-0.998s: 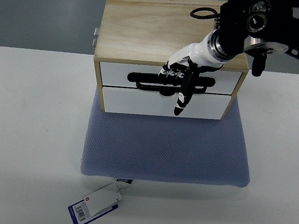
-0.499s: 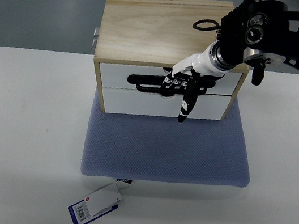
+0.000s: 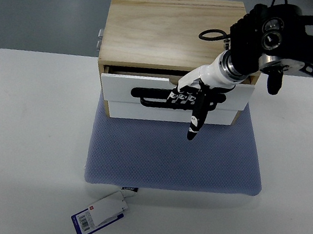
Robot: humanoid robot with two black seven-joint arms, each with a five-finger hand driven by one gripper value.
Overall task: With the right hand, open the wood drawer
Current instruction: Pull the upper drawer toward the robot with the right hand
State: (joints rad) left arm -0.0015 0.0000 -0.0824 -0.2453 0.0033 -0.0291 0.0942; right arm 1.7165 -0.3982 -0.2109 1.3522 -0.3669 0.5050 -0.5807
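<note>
Wood drawer (image 3: 173, 90) — upper of two white-fronted drawers in wooden cabinet (image 3: 171, 29), standing at far edge of blue mat (image 3: 174, 156) on white table (image 3: 25, 149). Pulled partway out: white front sits proud of the lower drawer (image 3: 145, 112) front, dark gap visible between its top edge and the cabinet top, widest at left end. Front slightly skewed, left end nearer than flush.

Right hand (image 3: 195, 96) on black bar handle (image 3: 148, 94) across upper drawer front, toward the handle's right half. Fingers (image 3: 181, 96) curled over the bar, gripping it; one digit points straight down toward near side, tip over the mat just past the lower drawer front's bottom edge. White wrist segment runs up and right into bulky black forearm entering from right edge, above cabinet's far-right corner. Black cable loop (image 3: 213, 36) lies over cabinet top beside the wrist.

Lower drawer closed, flush with cabinet frame. Small metal fitting (image 3: 99, 40) sticks out on cabinet's left side.

Mat extends toward near side from cabinet, slightly wider than it. White tag with blue edge and barcode (image 3: 100, 213) lies on table just near of mat's near-left corner, attached at a small label on the mat edge.

Left arm out of view.
</note>
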